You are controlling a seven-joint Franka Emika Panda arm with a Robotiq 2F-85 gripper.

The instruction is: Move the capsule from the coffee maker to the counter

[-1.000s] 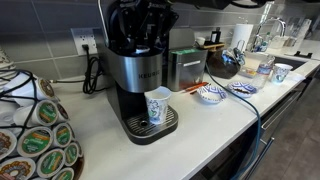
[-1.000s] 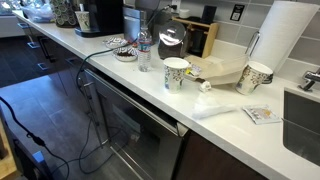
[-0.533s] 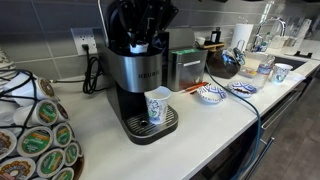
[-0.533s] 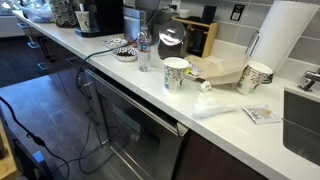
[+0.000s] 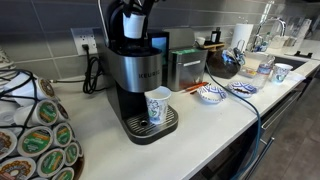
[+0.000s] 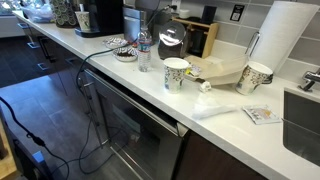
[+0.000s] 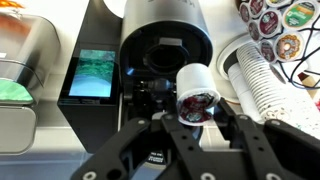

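**While the coffee maker (image 7: 165, 55) shows its dark chamber below, the capsule (image 7: 197, 93) is held in the gripper (image 7: 197, 113)**

Where the wrist view looks straight down, the capsule is seen pinched between the two dark fingers. The jaws are closed in only as far as the pod's width allows. The capsule is held above the coffee maker, by the rim of the round black opening in the machine's top, and it is not on the counter (image 5: 215, 125).

In an exterior view the gripper (image 5: 134, 18) is found over the top of the coffee maker (image 5: 140, 80). A pale blur is caught between its fingers; it is probably the capsule, though it is too small there to be sure. A paper cup (image 5: 157, 106) is parked on the coffee maker's drip tray. A rack of pods (image 5: 35, 135) is seen to one side of the coffee maker, and a steel appliance (image 5: 187, 66) is set just beside it on the other.
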